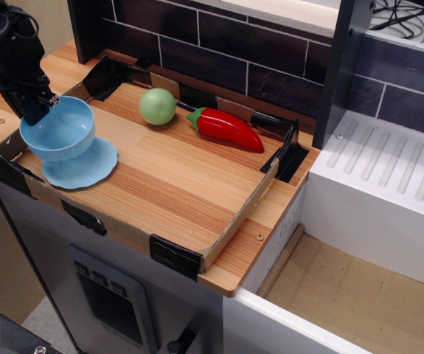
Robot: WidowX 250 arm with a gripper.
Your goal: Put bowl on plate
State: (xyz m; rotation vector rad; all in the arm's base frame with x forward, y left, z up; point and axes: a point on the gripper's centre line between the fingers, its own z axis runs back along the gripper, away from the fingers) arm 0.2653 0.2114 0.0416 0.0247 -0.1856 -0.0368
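Note:
The light-blue bowl (58,131) is upright over the left part of the flat light-blue plate (94,168), low above it or just touching; I cannot tell which. My black gripper (37,107) is shut on the bowl's far left rim, coming down from the upper left. The plate lies at the left end of the wooden tray, and the bowl hides much of it.
A green ball (158,105) and a red pepper (225,127) lie at the back of the cardboard-walled tray (239,212). A dark tiled wall runs behind. A white sink unit (385,184) stands to the right, past a black post (342,66).

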